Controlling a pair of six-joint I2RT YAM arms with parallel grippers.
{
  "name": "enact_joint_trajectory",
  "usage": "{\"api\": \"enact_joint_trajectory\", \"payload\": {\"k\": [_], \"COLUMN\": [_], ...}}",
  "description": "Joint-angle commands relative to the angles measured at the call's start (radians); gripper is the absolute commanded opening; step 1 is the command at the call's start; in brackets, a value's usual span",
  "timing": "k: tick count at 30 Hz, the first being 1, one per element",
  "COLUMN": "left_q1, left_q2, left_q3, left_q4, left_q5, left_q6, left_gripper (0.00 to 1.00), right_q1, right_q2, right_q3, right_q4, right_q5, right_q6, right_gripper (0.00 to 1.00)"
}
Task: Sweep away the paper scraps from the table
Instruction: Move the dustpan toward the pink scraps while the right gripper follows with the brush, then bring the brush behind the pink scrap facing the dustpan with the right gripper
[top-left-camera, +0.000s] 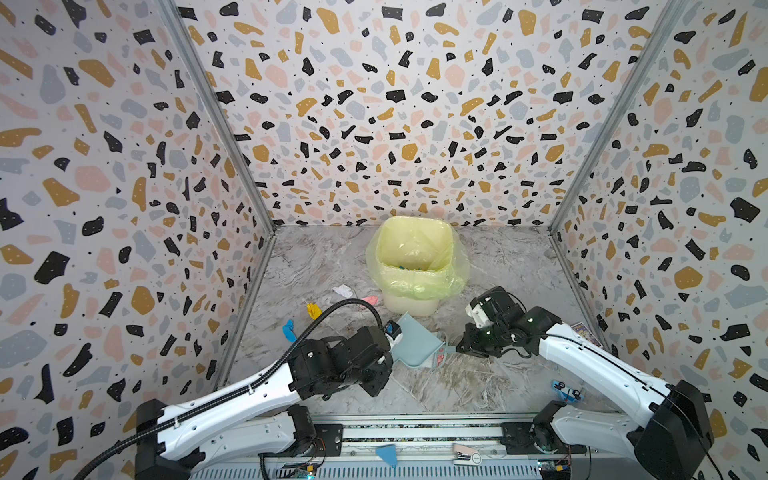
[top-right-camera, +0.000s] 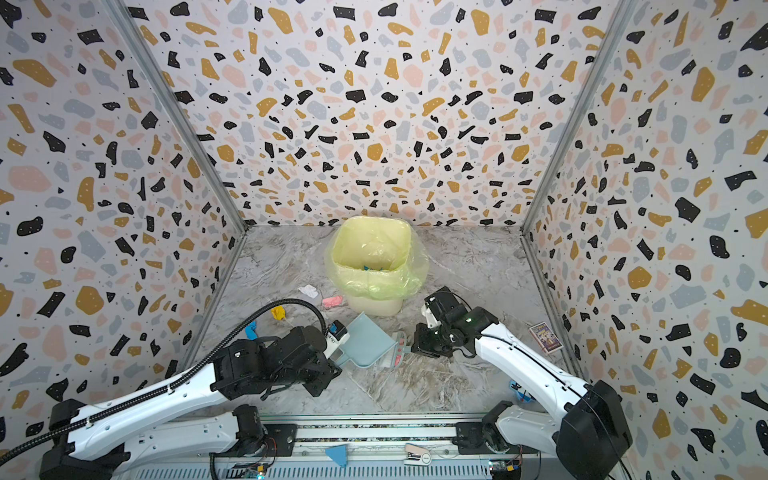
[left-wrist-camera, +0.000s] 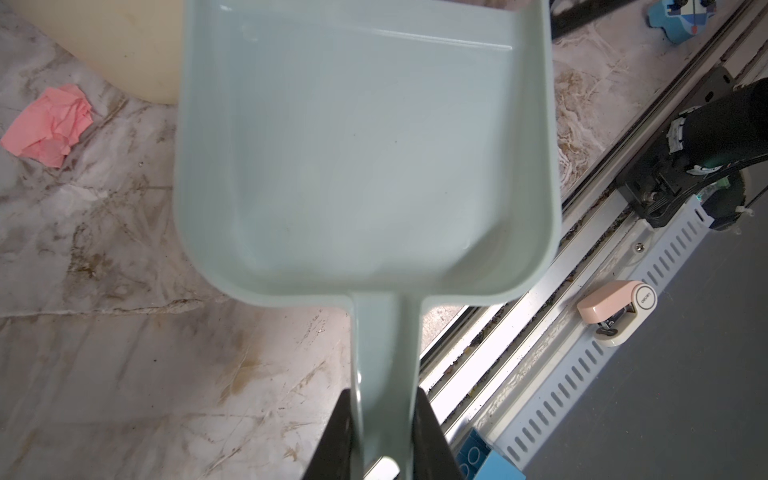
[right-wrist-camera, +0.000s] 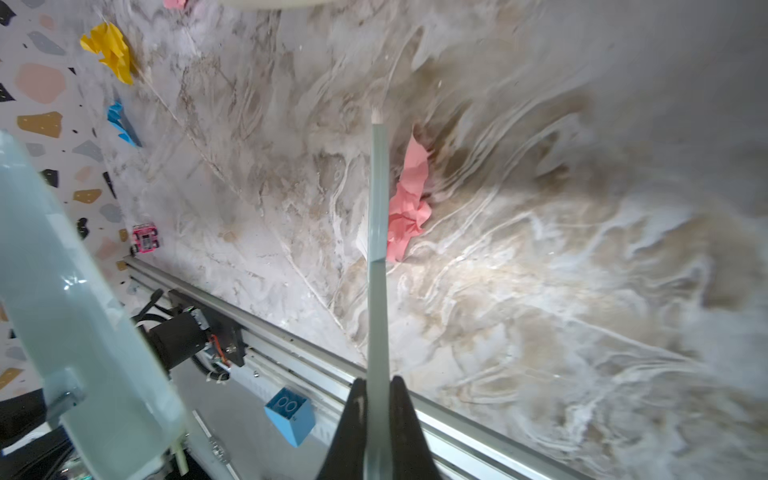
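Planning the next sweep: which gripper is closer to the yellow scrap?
Left. The left gripper, gripping the dustpan, sits right of the yellow scrap; the right gripper, gripping the brush, is past the dustpan.

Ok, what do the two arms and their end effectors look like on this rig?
Both arms have glossy white link shells with black joint housings. The left arm carries a black corrugated conduit running along it and arching over its wrist; the right arm shows no such conduit. The left end effector and right end effector have plain black tapered fingers.
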Motion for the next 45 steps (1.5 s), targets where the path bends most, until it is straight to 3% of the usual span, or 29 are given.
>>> {"api": "enact_joint_trajectory", "payload": {"k": [1,12,19,26,45], "left_q1": [-0.020,-0.038,-0.057,-0.059,-0.020], "left_q2": [0.030,0.164,0.267,0.365,0.493], "left_q3": [-0.028,-0.018,0.001,0.066,0.110], "left_q4": [0.023,0.031,0.043,0.026,0.091], "left_q5": [0.020,0.034,0.018,0.002,0.039], "left_q6": [0.012,0.095,0.161,0.245,0.268], "left_gripper": [0.20,0.20,0.19,0.18,0.16], "right_q1": [-0.035,-0.106,-0.117,-0.061,-0.008], "right_q2": [-0.010,0.020,0.072,0.158,0.350], "right_q3": [0.074,0.342,0.386,0.479,0.560], "right_q4": [-0.194,-0.377,-0.450,-0.518,-0.513], "right_q5": [0.102,0.165,0.302,0.472,0.459], "right_q6": [-0.128,-0.224,-0.265,-0.279,-0.410], "right_gripper": [0.00,0.00,0.00,0.00,0.00]}}
